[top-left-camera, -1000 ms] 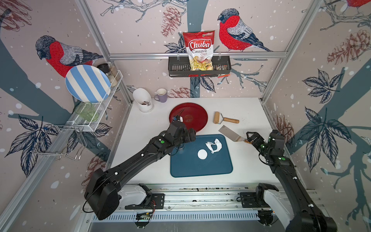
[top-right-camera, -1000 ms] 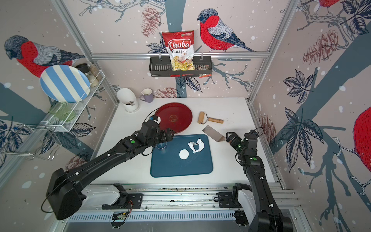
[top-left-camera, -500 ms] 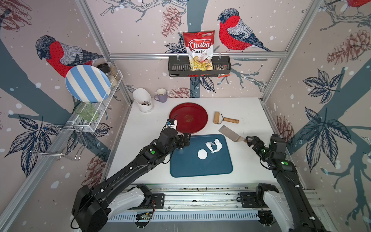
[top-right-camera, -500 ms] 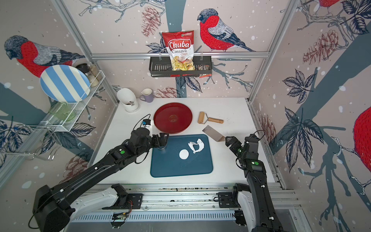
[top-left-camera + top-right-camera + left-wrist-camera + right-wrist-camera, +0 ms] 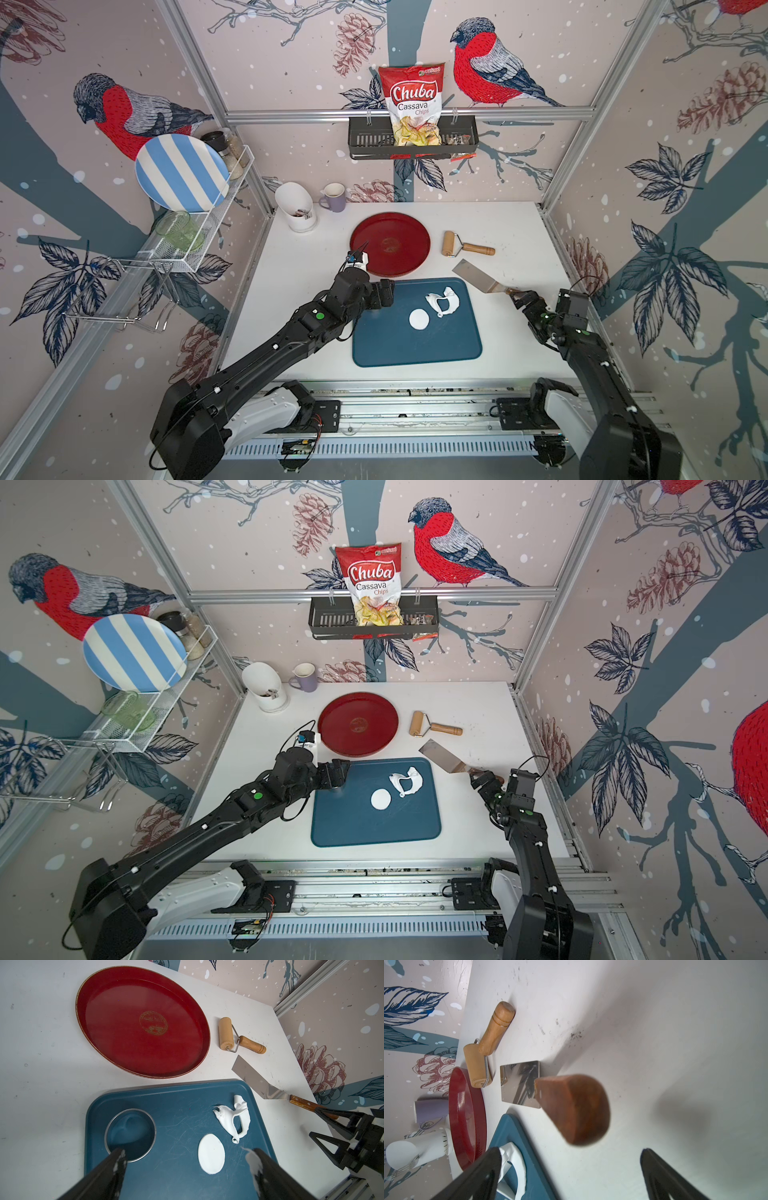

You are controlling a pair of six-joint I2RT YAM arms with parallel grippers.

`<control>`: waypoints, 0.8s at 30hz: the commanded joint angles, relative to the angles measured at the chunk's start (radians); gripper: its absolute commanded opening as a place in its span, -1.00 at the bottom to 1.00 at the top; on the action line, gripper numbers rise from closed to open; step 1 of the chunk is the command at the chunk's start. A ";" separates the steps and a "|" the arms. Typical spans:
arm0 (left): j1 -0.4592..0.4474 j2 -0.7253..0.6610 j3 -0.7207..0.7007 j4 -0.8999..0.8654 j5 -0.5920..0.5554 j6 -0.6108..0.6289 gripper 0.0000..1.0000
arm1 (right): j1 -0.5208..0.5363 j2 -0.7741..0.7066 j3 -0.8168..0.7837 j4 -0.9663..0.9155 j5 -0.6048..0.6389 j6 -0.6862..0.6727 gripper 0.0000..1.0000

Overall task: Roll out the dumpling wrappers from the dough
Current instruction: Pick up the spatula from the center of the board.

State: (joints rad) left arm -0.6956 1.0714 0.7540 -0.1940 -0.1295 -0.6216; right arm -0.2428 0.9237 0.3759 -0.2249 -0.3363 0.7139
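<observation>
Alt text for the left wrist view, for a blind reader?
The open left gripper hovers over a blue tray holding a metal ring cutter, a round dumpling wrapper and a ragged dough scrap. Beside the tray lie a red plate, a wooden roller and a spatula, its handle by the right gripper.

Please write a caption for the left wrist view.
Open left gripper above blue tray holding ring cutter, round wrapper, dough scrap.

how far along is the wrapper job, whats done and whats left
Done: one round wrapper is cut and lies on the blue tray beside the ragged leftover dough; the ring cutter sits apart. In hand: nothing gripped; the right gripper, jaws open, is at the spatula handle, the left gripper open over the tray. Left: probably lifting the wrapper onto the red plate.
</observation>
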 commanded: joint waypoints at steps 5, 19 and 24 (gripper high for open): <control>0.002 0.060 0.013 0.061 0.019 0.002 0.91 | -0.076 0.105 0.008 0.190 -0.072 -0.094 0.80; 0.003 0.088 0.008 0.082 0.027 -0.015 0.90 | -0.132 0.178 0.003 0.360 -0.144 -0.125 0.39; 0.002 0.079 -0.005 0.094 0.032 -0.021 0.91 | -0.133 0.175 -0.001 0.368 -0.167 -0.129 0.13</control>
State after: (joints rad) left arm -0.6956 1.1572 0.7555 -0.1486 -0.1047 -0.6373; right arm -0.3740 1.1023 0.3752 0.1040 -0.4721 0.6006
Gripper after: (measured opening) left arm 0.954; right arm 0.579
